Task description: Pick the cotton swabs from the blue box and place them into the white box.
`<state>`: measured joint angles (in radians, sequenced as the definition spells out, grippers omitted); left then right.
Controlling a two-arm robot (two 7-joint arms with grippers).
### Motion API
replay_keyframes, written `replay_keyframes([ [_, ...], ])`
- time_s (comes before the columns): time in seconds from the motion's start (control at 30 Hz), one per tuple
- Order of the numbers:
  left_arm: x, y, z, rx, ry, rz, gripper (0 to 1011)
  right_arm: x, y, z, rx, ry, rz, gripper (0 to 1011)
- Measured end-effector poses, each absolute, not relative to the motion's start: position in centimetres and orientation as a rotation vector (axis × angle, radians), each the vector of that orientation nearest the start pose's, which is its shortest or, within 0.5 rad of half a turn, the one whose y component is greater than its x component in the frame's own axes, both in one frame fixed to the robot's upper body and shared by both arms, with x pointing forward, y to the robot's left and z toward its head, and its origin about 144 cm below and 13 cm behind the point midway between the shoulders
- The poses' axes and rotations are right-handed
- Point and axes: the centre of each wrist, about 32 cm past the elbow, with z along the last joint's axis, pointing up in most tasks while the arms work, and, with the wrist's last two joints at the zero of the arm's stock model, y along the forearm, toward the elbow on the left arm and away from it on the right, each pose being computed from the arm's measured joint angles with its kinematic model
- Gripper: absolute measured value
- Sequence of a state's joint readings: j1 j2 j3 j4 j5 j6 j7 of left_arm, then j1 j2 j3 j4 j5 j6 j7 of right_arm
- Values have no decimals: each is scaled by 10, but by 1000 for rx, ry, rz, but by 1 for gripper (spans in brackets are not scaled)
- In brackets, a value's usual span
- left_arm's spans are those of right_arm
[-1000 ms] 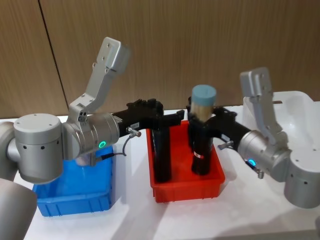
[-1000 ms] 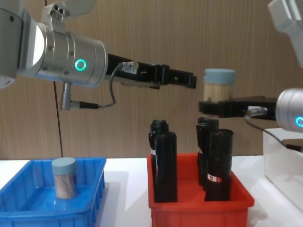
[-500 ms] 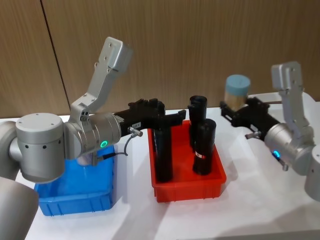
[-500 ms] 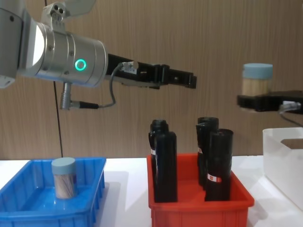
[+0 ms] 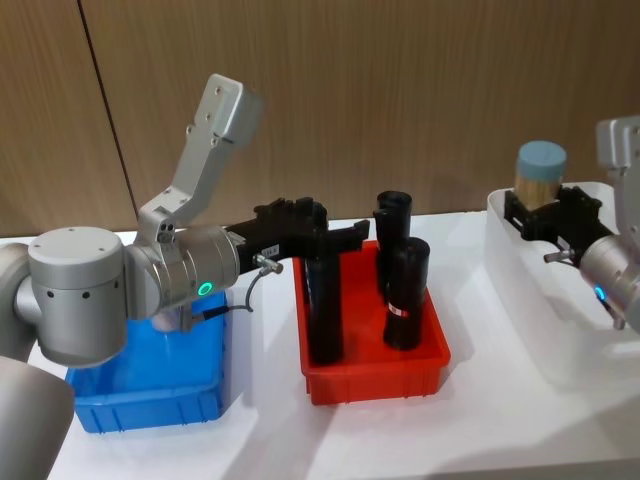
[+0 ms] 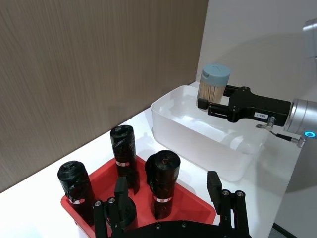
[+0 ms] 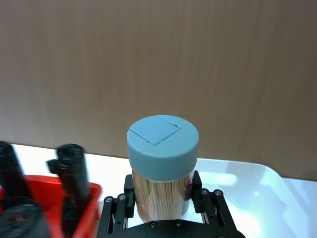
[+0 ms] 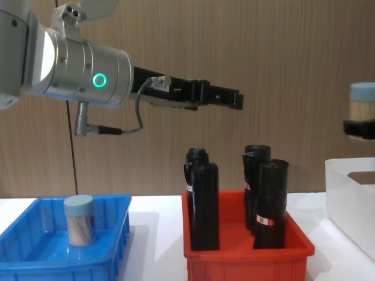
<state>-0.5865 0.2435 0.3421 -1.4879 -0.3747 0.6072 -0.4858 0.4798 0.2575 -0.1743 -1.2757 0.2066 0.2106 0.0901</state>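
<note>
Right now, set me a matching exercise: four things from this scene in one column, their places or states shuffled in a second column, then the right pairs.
Things:
1. gripped swab tub
2. loose swab tub
3. black bottles
4. left gripper

Places or states:
A. standing in the red bin
B. open, raised over the red bin
C. standing in the blue box
D. held by the right gripper above the white box

Pairs: 1-D, 2-C, 3-A, 4-B.
</note>
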Motion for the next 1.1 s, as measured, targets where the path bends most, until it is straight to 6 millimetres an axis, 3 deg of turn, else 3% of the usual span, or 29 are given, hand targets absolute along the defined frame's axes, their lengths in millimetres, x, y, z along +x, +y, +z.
replay_keyframes([
  [0.9,578,199,1321,171,138,767,1004,611,-327,1207,-288,99,-1576,639],
  [1.1,578,199,1321,171,138,767,1004,613,-333,1203,-300,117,-1584,781],
])
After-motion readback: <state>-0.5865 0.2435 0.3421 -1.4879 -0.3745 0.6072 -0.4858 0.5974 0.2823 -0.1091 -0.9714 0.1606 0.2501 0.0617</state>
